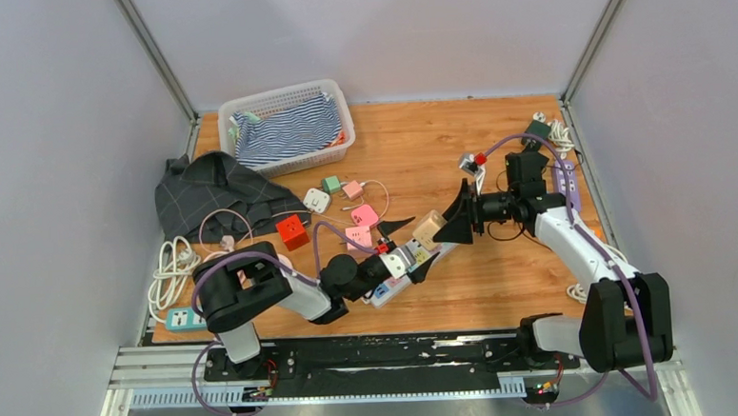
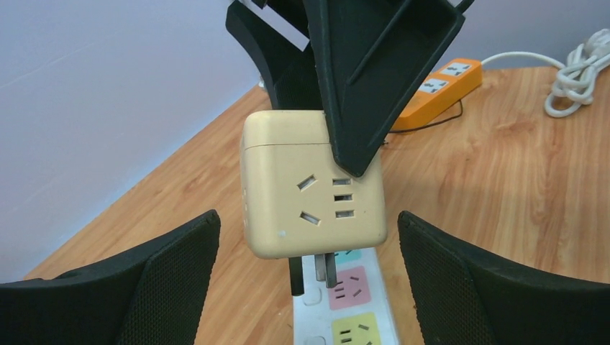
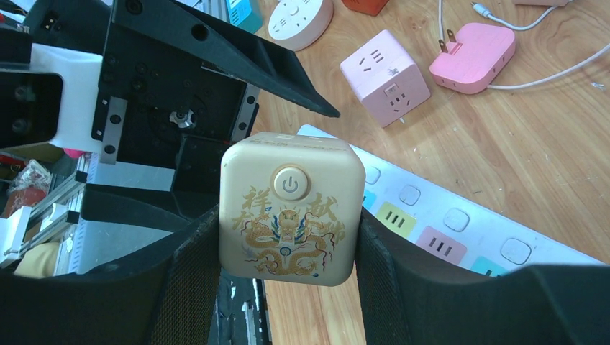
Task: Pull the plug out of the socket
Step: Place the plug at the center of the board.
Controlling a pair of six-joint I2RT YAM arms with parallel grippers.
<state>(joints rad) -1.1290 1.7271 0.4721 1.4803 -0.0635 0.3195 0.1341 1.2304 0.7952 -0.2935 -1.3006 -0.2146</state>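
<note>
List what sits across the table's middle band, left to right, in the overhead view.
Coiled white cable → red cube → pink cube → beige cube

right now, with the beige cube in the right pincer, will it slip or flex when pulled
Probably stiff: the cube looks like hard moulded plastic. Its glossy, rounded sides might slip, though the right pincer's meshed pads flank it squarely. The thin strip won't lift with it.
</note>
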